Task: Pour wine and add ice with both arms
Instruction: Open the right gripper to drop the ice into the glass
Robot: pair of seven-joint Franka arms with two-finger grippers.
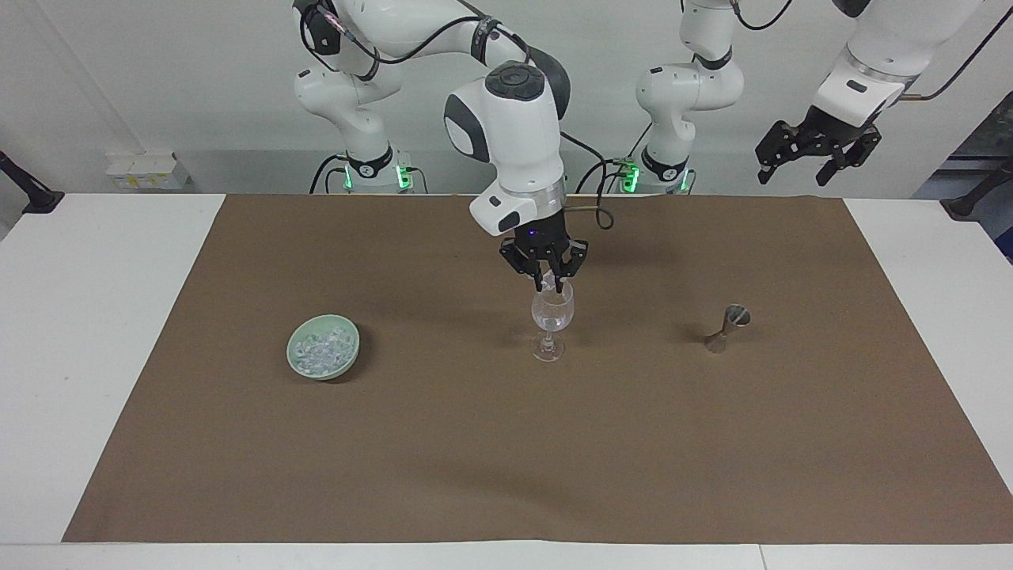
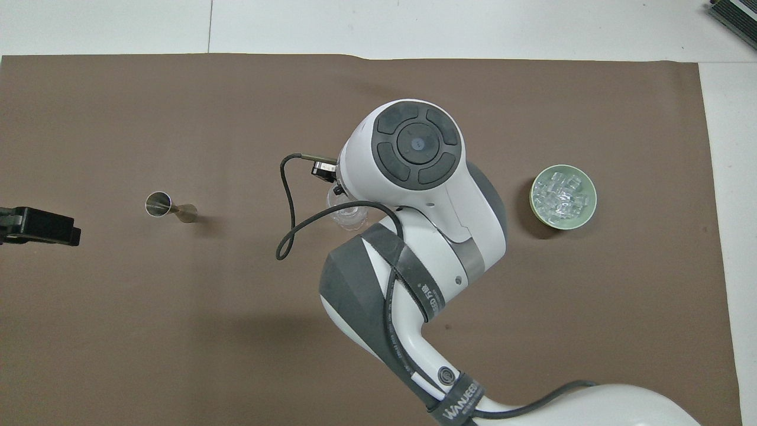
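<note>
Brown mat [image 1: 506, 443] on white table [image 1: 87, 332], pale wall – right gripper [image 1: 552, 279] clamping ice cube, left gripper [image 1: 815, 154] wide, waiting

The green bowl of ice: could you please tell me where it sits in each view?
Facing view: the bowl sits at mid-height, left of centre.
Overhead view: the bowl sits at mid-height, near the right edge.
Shared landmark: the wine glass, beside it toward the left arm's end.
</note>
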